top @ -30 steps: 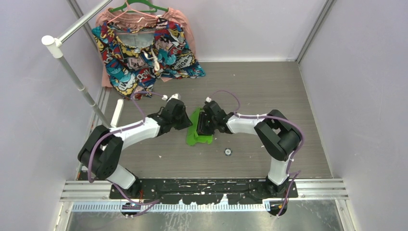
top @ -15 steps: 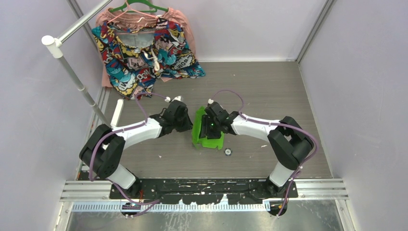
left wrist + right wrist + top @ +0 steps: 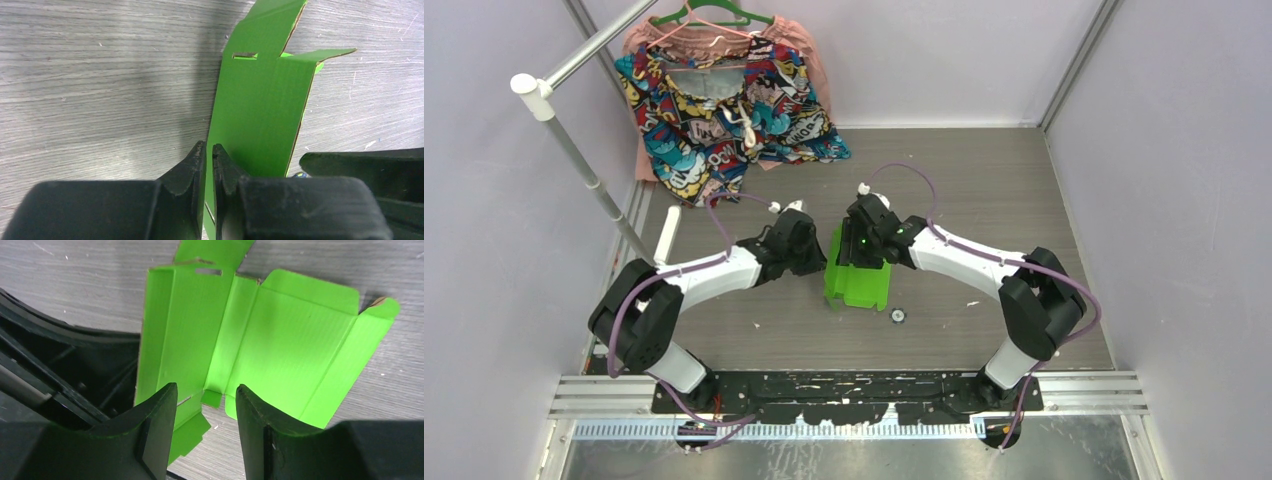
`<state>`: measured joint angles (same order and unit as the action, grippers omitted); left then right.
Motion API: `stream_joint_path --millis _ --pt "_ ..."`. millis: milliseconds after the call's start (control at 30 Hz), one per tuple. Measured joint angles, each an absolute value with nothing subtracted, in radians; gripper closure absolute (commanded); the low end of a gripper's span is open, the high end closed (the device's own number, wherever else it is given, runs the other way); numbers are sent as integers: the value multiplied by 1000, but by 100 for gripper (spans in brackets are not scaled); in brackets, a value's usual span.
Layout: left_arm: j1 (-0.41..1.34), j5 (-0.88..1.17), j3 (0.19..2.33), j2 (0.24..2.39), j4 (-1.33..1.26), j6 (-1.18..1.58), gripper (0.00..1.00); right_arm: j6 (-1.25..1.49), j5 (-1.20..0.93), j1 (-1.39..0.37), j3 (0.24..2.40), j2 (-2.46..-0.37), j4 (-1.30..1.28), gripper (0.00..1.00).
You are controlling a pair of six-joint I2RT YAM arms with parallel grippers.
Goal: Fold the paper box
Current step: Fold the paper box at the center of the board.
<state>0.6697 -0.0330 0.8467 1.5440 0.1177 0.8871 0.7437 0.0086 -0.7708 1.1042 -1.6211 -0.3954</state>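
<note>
The paper box (image 3: pixel 856 283) sits mid-table (image 3: pixel 984 190) between the two arms, only partly formed: one long side panel stands upright, touched on its outer face by the left gripper (image 3: pixel 209 155), whose fingers are closed tight with no card between them, while the other panels, flaps and tabs lie spread open. The right gripper (image 3: pixel 205 397) hovers over the inside, fingers about half apart and holding nothing. Most of the folding looks left to do, and the long axis runs roughly from the near edge toward the far wall.

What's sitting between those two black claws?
The paper box, as the overhead view shows; the left gripper rests against the outside of its upright panel.
</note>
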Motion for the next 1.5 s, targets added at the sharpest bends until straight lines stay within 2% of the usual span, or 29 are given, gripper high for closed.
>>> stream_joint_path --millis 267,433,1300,1500 --pt "692 -34 847 1530 123 891 89 744 88 -770 1237 -1640 -468 48" --pt "693 -34 847 1523 125 891 89 744 107 -770 1304 -1678 -485 51" --pt "693 -35 847 1517 124 891 89 732 140 -814 1413 -1769 -578 53" --pt "693 -35 847 1497 123 893 89 731 142 -822 1418 -1800 -594 57"
